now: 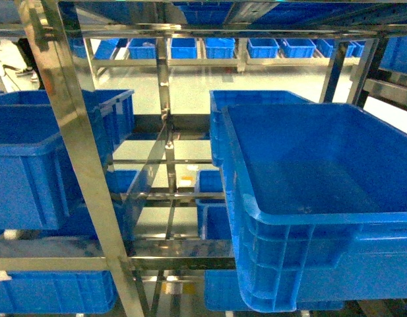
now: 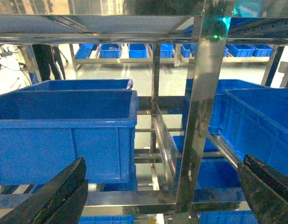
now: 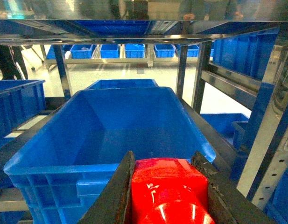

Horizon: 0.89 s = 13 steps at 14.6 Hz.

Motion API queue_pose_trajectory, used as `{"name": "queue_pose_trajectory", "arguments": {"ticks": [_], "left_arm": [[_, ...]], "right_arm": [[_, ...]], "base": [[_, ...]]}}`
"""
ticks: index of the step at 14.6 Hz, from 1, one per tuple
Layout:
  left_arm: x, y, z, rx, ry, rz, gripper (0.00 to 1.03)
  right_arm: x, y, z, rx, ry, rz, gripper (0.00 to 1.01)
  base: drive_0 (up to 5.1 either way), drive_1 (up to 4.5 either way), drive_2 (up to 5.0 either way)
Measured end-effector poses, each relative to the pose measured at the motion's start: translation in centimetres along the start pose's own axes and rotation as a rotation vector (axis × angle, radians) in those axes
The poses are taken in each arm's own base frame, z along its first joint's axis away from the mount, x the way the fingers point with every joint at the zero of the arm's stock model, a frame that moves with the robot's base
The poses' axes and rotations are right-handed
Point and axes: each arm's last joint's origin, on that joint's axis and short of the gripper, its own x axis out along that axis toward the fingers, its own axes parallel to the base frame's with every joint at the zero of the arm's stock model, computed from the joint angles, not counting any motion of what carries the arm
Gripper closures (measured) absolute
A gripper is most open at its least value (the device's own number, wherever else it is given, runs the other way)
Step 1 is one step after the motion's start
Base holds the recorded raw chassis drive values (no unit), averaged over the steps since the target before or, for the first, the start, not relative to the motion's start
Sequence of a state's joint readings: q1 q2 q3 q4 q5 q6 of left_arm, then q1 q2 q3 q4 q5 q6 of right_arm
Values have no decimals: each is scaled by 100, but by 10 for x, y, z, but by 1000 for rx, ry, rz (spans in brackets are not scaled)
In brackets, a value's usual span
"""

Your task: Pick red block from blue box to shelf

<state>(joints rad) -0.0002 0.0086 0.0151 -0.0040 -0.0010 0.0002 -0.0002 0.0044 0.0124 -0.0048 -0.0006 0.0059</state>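
Note:
The red block (image 3: 169, 186), glossy with a round stud facing the camera, fills the bottom of the right wrist view. My right gripper (image 3: 163, 161) is shut on the red block, one dark finger on each side. It hovers at the near rim of a dark blue ribbed crate (image 3: 111, 126) on the shelf (image 3: 274, 154). My left gripper (image 2: 163, 161) is open with nothing between its fingers, facing a steel upright of the shelf (image 2: 200, 116). The head view shows the shelf (image 1: 71, 119) but neither gripper. Blue crates are in all three views.
Dark blue crates sit on the steel tiers: a large one at right (image 1: 322, 172), another at left (image 1: 31, 158), more below. The left wrist view shows a crate (image 2: 64, 126) left of the upright. A far rack holds a row of small blue bins (image 1: 219, 47).

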Motion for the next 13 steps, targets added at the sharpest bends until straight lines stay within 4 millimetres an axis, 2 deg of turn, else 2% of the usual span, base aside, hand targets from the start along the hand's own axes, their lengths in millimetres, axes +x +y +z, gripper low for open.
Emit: {"name": "queue_pose_trajectory", "arguments": {"ticks": [6, 7, 9, 11, 13], "left_arm": [[0, 0, 0, 0, 0, 0, 5], [0, 0, 0, 0, 0, 2, 5], [0, 0, 0, 0, 0, 0, 5], [0, 0, 0, 0, 0, 0, 5], [0, 0, 0, 0, 0, 0, 5]], "right_arm": [[0, 0, -1, -11, 15, -14, 73], [2, 3, -4, -93, 118, -81, 73], [12, 2, 2, -143, 168, -112, 73], [39, 1, 16, -111, 165, -80, 73], [83, 4, 20, -80, 186, -43, 73]], "base": [[0, 0, 0], [0, 0, 0], [0, 0, 0], [0, 0, 0], [0, 0, 0]]}}
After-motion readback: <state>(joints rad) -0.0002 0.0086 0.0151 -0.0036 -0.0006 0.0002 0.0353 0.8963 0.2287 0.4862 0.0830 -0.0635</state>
